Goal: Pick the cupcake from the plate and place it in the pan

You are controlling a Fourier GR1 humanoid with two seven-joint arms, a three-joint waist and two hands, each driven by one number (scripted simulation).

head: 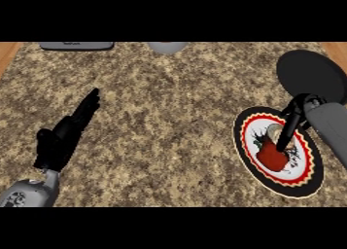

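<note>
At lower right of the frame, the cupcake [273, 156] lies on the plate [249, 146], its long axis hard to make out beneath the right hand [290, 127], whose fingers curl onto it. Just above sits the pan [314, 73]. At lower left, the left hand [64, 133] rests with straight fingers.

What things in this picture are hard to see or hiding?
- Cupcake, head view: partly covered by the right hand.
- Pan, head view: its near edge is hidden by the right arm.
- Grey things at the top edge: cut off by the edge, too little shows to name them.
</note>
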